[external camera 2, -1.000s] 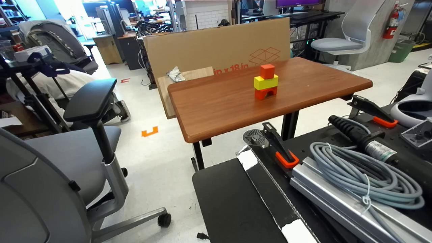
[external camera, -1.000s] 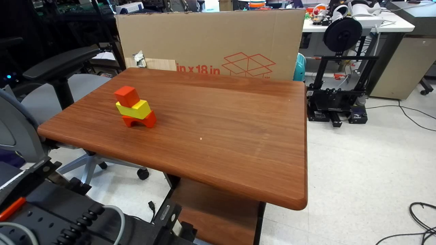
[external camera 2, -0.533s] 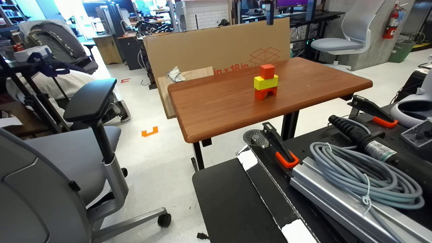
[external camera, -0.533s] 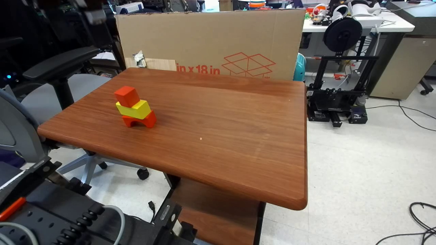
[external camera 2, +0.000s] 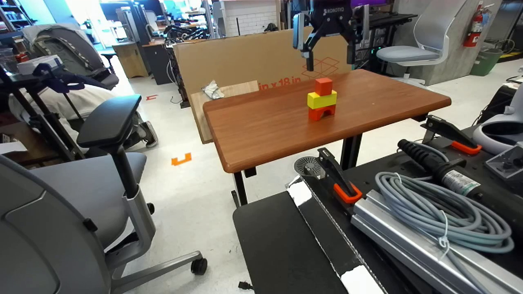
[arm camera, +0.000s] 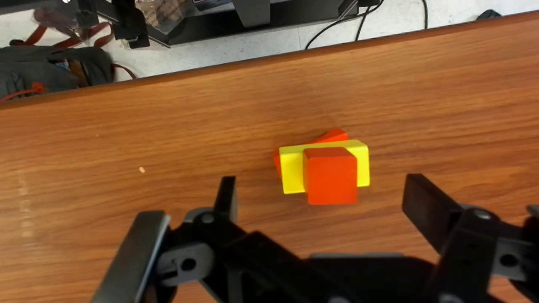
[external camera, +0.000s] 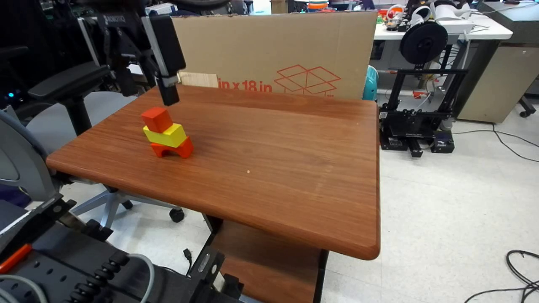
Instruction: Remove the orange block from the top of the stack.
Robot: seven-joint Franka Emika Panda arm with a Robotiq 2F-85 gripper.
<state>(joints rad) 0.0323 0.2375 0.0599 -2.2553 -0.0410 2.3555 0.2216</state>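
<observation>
The orange block, a red-orange cube, sits on top of the stack in both exterior views [external camera: 157,119] [external camera 2: 323,86] and in the wrist view [arm camera: 332,179]. Under it lies a flat yellow block [external camera: 167,136], which also shows in the wrist view [arm camera: 292,172]. At the bottom is an orange arch block [external camera 2: 315,114], mostly hidden in the wrist view. My gripper [external camera: 149,92] is open and empty, pointing down above the stack, apart from it. In an exterior view the gripper [external camera 2: 331,61] hangs above the cube. In the wrist view the cube appears between the spread fingers.
The stack stands on a brown wooden table [external camera: 273,168], near its chair-side end. A tall cardboard sheet [external camera: 261,46] stands behind the table. A grey chair [external camera 2: 108,139] is beside it. A black bench with clamps and coiled cable [external camera 2: 441,216] stands in front.
The gripper has come down into view from above, out of sight one second ago, and now hangs open over the stack. The blocks have not moved.
</observation>
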